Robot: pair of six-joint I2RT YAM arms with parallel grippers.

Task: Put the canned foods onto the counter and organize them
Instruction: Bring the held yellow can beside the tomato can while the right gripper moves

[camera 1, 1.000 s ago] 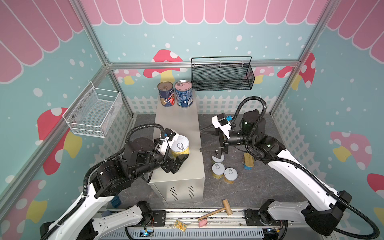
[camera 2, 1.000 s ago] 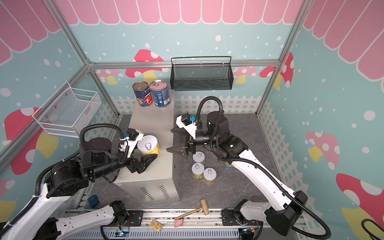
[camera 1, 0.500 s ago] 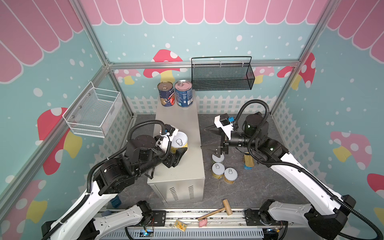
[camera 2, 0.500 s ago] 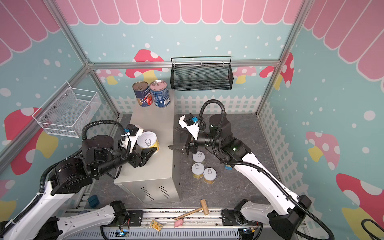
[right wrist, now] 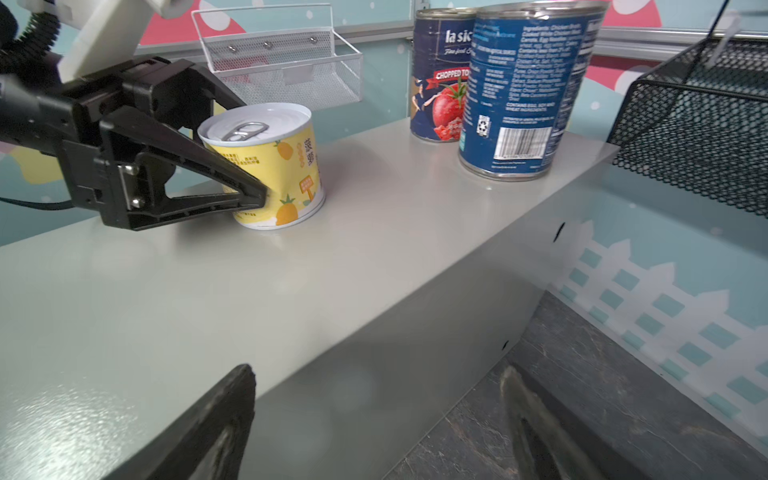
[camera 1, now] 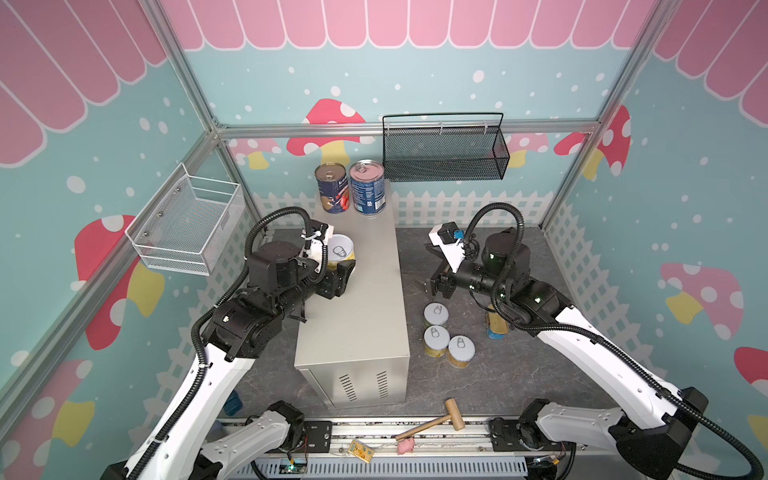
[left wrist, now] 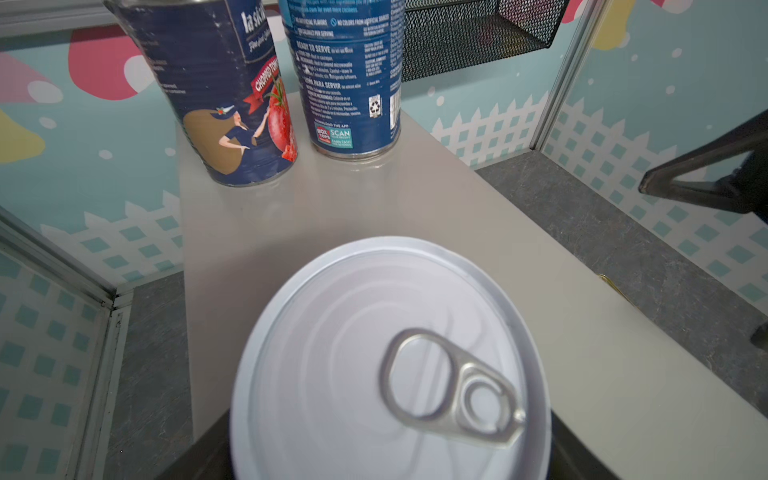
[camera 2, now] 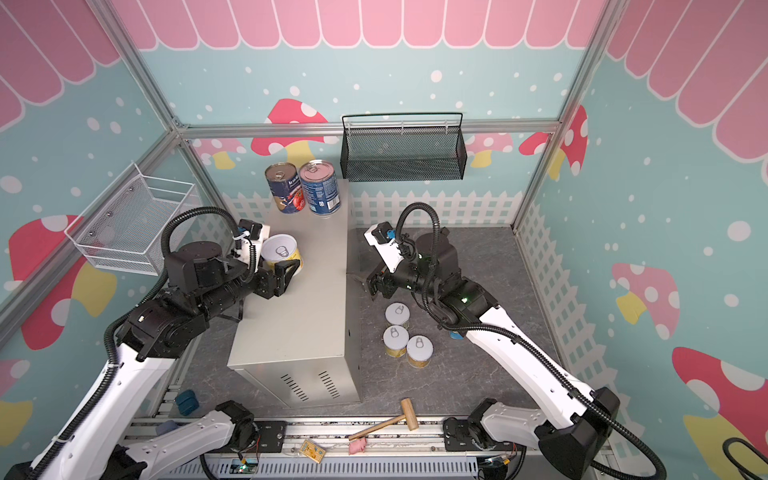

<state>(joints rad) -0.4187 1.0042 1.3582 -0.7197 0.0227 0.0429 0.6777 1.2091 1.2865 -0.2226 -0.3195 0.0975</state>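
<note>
Can, yellow label, upright on counter, axis vertical, lid up | left tool apparently pinching it | right tool spread

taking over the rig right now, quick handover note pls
left gripper: shut on a short yellow can standing on the counter.
right gripper: open, empty, beside the counter above the floor.
done: two tall blue cans at the counter's far end.
to do: release that can, then lift three yellow cans and the partly hidden rectangular tin off the floor.
</note>
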